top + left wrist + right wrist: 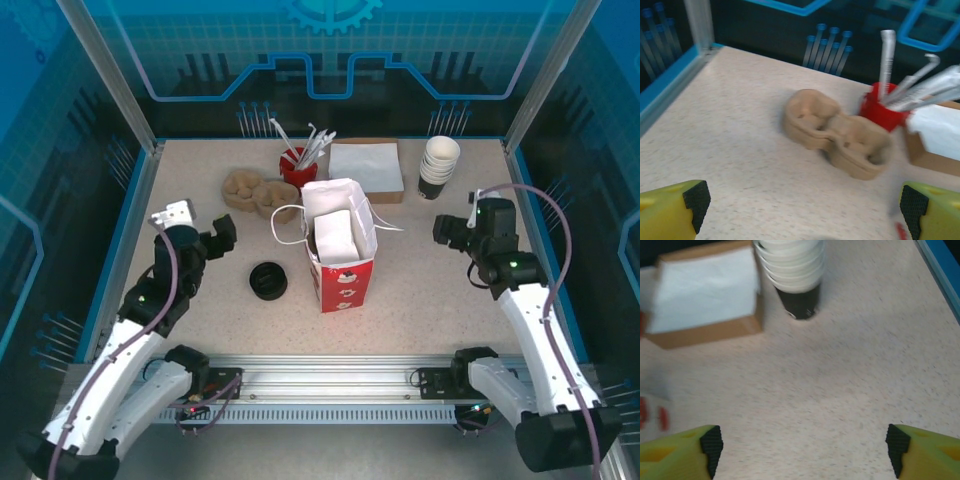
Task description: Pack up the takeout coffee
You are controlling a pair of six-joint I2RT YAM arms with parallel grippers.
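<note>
Tools left (pixel 805 212) and right (pixel 802 445) both gaping, gripping nothing. At the reach step (nothing grasped yet). Takeout coffee (pixel 268 281) upright on the bench (pixel 420 290), just left of the paper bag (pixel 345 282). Next, probably: bring left tool over, lower around cup, close below lid.

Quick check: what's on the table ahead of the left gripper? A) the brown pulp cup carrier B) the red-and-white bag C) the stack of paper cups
A: in the left wrist view the cup carrier lies ahead of the open left gripper, with a red cup of utensils just behind it.
</note>
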